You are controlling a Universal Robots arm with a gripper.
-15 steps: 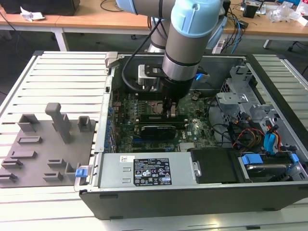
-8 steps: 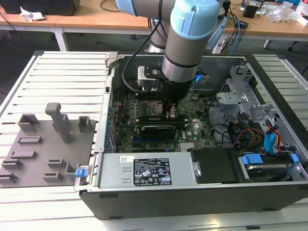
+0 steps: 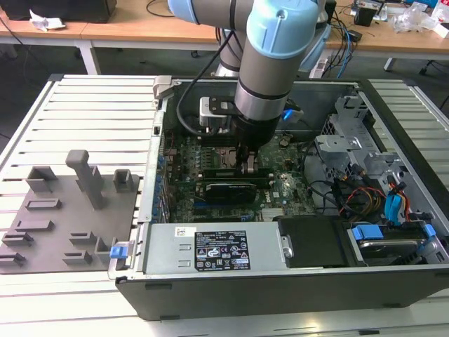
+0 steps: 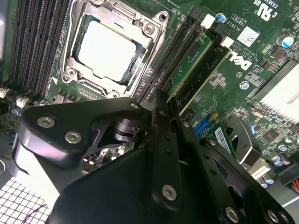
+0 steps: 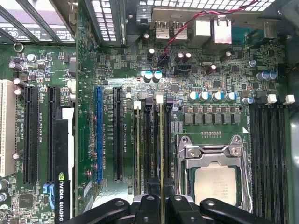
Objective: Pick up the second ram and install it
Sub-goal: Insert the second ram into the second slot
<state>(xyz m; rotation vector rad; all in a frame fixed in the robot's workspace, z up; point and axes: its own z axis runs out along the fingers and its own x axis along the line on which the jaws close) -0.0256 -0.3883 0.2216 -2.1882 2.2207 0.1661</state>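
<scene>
Looking into the open computer case [image 3: 393, 133], you saw the gripper [image 5: 161, 205] low over the motherboard, just beside the processor socket [image 5: 215, 177]. Its jaws were nearly closed, pinching the second ram [image 5: 161, 154] edge-on above the memory slots [image 5: 152, 144]. Room was tight: the graphics card [image 3: 228, 189] lay near the socket, with cables [image 3: 351, 193] farther off.

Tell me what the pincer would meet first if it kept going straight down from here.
Most likely the memory slots beside the processor socket. The pincer is closed on the second ram, edge-on over those slots, though depth is hard to judge.
</scene>
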